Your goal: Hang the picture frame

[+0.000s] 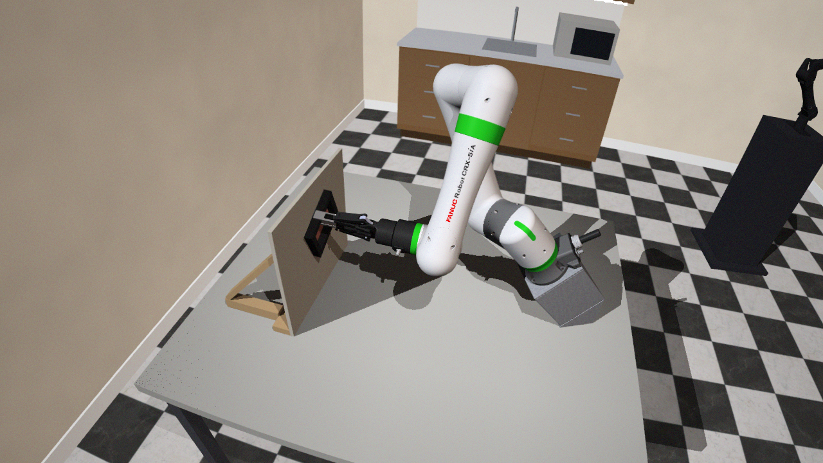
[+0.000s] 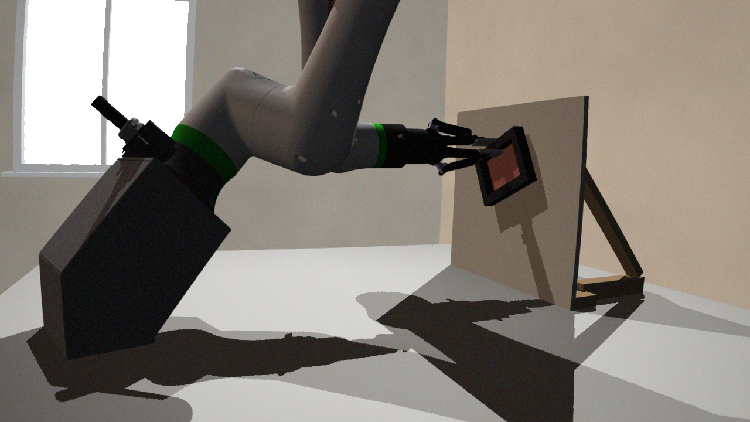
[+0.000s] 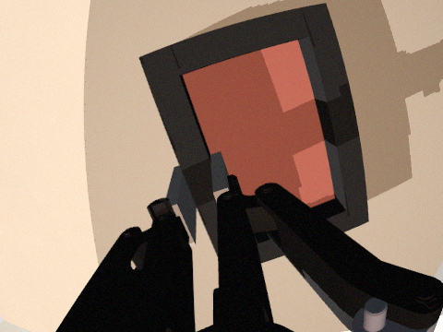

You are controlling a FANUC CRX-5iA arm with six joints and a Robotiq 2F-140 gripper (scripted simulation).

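The gripper (image 2: 484, 147) is clamped on the upper left edge of the picture frame (image 2: 507, 166), which sits tilted against the upright board (image 2: 555, 220) on the table (image 1: 402, 368).

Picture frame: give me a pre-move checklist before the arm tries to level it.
1. Grip: ok. The gripper is shut on the top left corner of the picture frame.
2. Frame level: not ok. It sits tilted against the wall board, left side lower in the exterior view.
3. Frame seated on the screw shank: cannot tell. The screw is hidden behind the frame in every view.
4. Board standing: ok. It stands upright on the table, with its wooden brace behind it.
5. Fingers clear of the board: cannot tell. The wrist view shows one finger beyond the frame's edge.
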